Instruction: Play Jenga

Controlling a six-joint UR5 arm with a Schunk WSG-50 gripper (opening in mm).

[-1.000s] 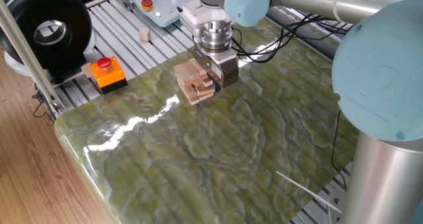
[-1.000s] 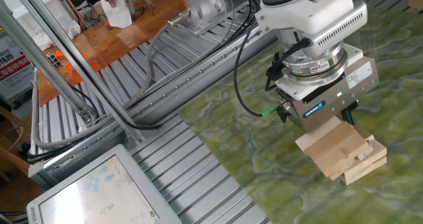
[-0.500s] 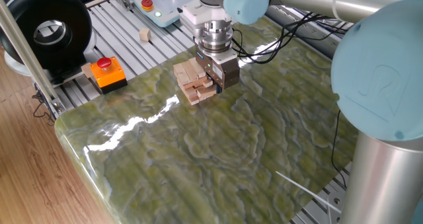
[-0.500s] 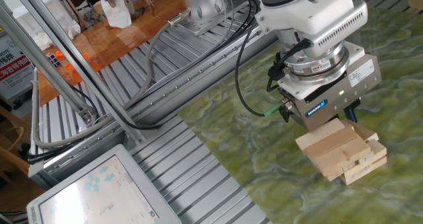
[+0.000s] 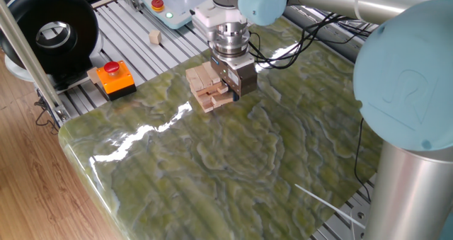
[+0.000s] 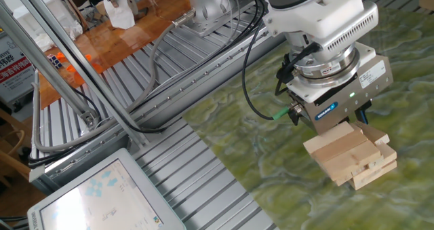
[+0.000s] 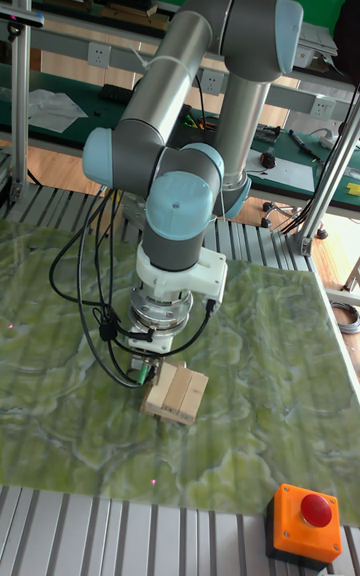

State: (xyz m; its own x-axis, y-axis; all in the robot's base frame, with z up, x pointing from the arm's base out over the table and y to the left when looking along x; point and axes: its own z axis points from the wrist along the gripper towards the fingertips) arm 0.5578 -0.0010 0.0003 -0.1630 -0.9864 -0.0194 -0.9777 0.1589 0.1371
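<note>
The Jenga stack (image 5: 205,86) of pale wooden bars in crosswise layers stands on the green marbled table (image 5: 233,162). It also shows in the other fixed view (image 6: 347,155) and in the tall fixed view (image 7: 175,392). My gripper (image 5: 232,88) points straight down, at the stack's right side. Its fingers reach down to the stack's upper layers, where one bar (image 6: 380,138) juts out of the stack beneath the gripper (image 6: 363,121). The fingers look shut on that bar, though the stack partly hides their tips. In the tall fixed view the gripper (image 7: 152,364) is at the stack's left end.
An orange box with a red button (image 5: 113,78) sits at the table's left edge, seen as well in the tall view (image 7: 305,523). A small wooden cube (image 5: 154,37) lies on the slatted metal bench. A black round unit (image 5: 46,29) stands far left. A screen (image 6: 95,196) lies on the slats.
The gripper has drawn back slightly from the stack, and the jutting bar has come out a little with it. The rest of the stack has stayed put.
</note>
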